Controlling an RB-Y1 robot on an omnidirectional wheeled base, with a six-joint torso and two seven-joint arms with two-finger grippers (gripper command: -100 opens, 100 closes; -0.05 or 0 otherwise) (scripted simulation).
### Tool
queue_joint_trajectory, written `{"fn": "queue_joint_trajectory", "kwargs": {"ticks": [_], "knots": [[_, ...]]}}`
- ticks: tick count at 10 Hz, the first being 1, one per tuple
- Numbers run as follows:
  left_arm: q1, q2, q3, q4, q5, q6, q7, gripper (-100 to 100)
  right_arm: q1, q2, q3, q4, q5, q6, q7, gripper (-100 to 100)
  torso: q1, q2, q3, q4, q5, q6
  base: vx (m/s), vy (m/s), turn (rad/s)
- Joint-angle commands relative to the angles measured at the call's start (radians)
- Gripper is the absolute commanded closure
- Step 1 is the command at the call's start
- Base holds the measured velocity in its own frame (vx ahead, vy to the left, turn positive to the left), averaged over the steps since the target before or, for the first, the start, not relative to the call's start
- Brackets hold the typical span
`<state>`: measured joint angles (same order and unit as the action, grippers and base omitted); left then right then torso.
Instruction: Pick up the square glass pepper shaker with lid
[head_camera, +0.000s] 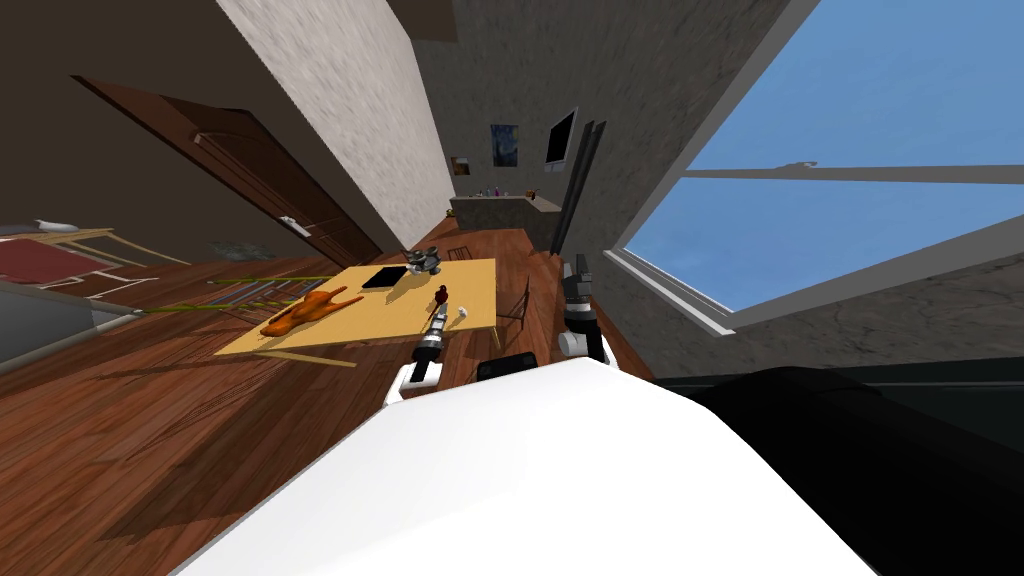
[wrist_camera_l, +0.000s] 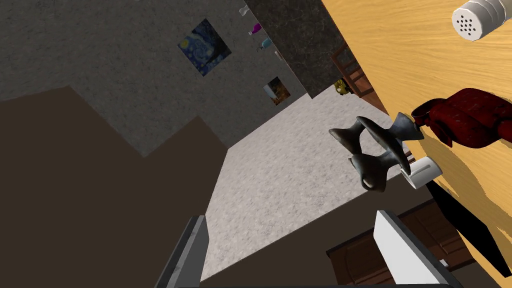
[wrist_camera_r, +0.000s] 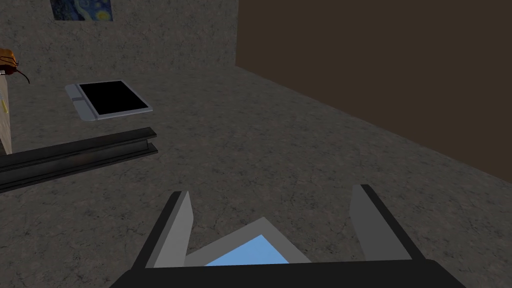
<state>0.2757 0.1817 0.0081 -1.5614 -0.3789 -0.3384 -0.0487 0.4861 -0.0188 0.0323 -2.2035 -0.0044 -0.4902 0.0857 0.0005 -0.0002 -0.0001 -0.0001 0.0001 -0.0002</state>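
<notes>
Standing on a dark wooden floor (head_camera: 150, 420), the yellow wooden worktop (head_camera: 372, 318) carries all the things. On its left part lies an orange object shaped like a roast bird (head_camera: 308, 311). A flat black slab (head_camera: 383, 278) lies toward the far edge. The grey twisted ornament (wrist_camera_l: 375, 150) and the dark red lumpy object (wrist_camera_l: 470, 122) are only small blobs from the head, but clearer from the left wrist. The white pepper shaker with a lid full of round holes (wrist_camera_l: 477, 20) is on the worktop near its near edge, with the red object between it and the ornament. Its body is cut off, so its shape is unclear. The left gripper (head_camera: 438, 318) hovers just beside it, fingers wide apart and empty. The right gripper (wrist_camera_r: 272, 190), raised at the right of the worktop, is also spread, holding nothing.
</notes>
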Motion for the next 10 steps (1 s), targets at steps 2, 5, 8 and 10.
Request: {"fn": "queue_joint_trajectory", "kwargs": {"ticks": [2, 5, 8, 10], "knots": [[-0.028, 0.01, 0.003, 0.074, -0.025, 0.011, -0.008, -100, 0.0, 0.0, 0.0, 0.0, 0.0, 0.0, 0.0, 0, 0.0, 0.0, 0.0, 0.0, 0.0, 0.0, 0.001, 0.007, -0.046], [-0.076, 0.022, -0.002, 0.153, -0.071, 0.045, -0.025, -100, 0.0, 0.0, 0.0, 0.0, 0.0, 0.0, 0.0, 0, 0.0, 0.0, 0.0, 0.0, 0.0, 0.0, 0.003, 0.007, -0.055], [-0.102, 0.028, -0.006, 0.222, -0.092, 0.062, -0.035, -100, 0.0, 0.0, 0.0, 0.0, 0.0, 0.0, 0.0, 0, 0.0, 0.0, 0.0, 0.0, 0.0, 0.0, 0.003, 0.006, -0.049], [-0.129, 0.035, -0.011, 0.268, -0.114, 0.079, -0.045, -100, 0.0, 0.0, 0.0, 0.0, 0.0, 0.0, 0.0, 0, 0.0, 0.0, 0.0, 0.0, 0.0, 0.0, 0.002, 0.0, -0.04]]}}
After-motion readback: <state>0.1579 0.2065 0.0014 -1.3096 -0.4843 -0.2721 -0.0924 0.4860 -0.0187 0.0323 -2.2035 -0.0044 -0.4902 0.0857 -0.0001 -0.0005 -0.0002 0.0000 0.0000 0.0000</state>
